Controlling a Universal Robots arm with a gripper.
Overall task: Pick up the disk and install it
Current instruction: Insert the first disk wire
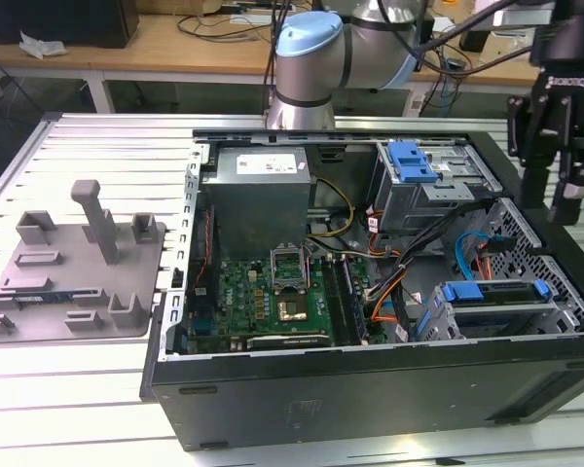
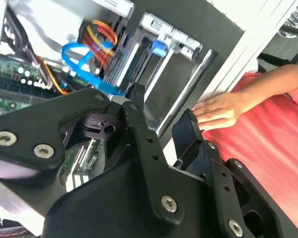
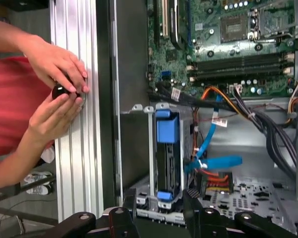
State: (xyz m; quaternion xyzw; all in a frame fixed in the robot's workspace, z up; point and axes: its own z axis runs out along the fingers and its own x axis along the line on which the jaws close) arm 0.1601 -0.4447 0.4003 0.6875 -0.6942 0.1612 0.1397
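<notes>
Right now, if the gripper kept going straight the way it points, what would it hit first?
Probably the disk, blue-bracketed, in the metal cage of the computer case: in the first wrist view the open gripper lines up with it. Depth is unclear, so the cage's rim might come first.

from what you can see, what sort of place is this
Probably a robotics lab: an open computer case on a slotted aluminium table, a robot arm behind it, and wooden desks beyond.
</notes>
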